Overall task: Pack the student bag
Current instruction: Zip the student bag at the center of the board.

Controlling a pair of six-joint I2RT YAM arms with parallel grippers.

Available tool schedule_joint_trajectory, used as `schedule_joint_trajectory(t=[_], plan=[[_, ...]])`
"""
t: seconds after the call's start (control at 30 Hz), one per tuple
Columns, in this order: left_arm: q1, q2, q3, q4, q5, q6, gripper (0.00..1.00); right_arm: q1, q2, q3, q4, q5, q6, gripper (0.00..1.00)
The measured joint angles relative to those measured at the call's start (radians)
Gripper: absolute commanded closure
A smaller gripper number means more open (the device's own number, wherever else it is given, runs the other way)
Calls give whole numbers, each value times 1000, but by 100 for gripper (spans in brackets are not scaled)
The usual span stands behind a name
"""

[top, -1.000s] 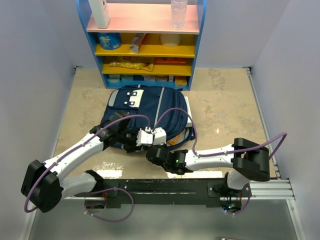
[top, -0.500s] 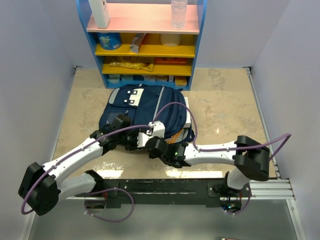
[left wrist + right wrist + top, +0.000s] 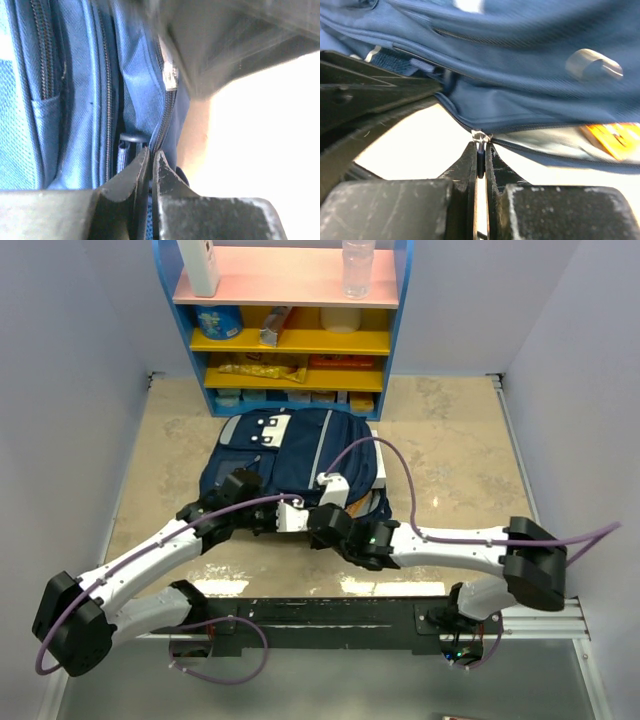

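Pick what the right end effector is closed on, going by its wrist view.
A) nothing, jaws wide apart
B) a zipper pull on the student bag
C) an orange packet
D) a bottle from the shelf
B: the right end effector pinches a small zipper pull at the zip seam of the student bag.

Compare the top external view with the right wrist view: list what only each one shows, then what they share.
Only the top external view: the whole student bag lying flat, the shelf unit behind it, and the left arm and right arm reaching its near edge. Only the right wrist view: the right pincer shut on a small zipper pull at the bag's partly open seam. Both: navy bag fabric and the pale tabletop.
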Motion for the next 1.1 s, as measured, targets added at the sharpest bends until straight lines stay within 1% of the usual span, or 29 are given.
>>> schedule_joint_trajectory(t=[0.13,0.2,0.27,0.3,0.57,0.7,0.83,0.97,1.1], plan=[[-1,-20,1,10,4,-3,99,-21,-119,-66,-23,-3,37,100],[-1,-20,7,-4,13,-18,95,-24,-150,-87,-24,-3,51,100],[-1,-18,23,-33,25,-31,96,-24,-163,-101,-22,-4,63,100],[-1,-18,34,-53,34,-41,100,-24,-166,-105,-23,-4,69,100],[18,-43,64,-165,34,-50,100,-32,-172,-111,-47,6,79,100],[65,-63,64,-205,43,-42,100,-49,-216,-123,-107,27,65,100],[148,-73,64,-238,71,-26,100,-79,-277,-132,-166,60,41,100],[224,-72,64,-269,90,-7,100,-113,-312,-140,-192,79,19,100],[259,-70,64,-281,120,6,100,-135,-317,-146,-197,85,-5,100]])
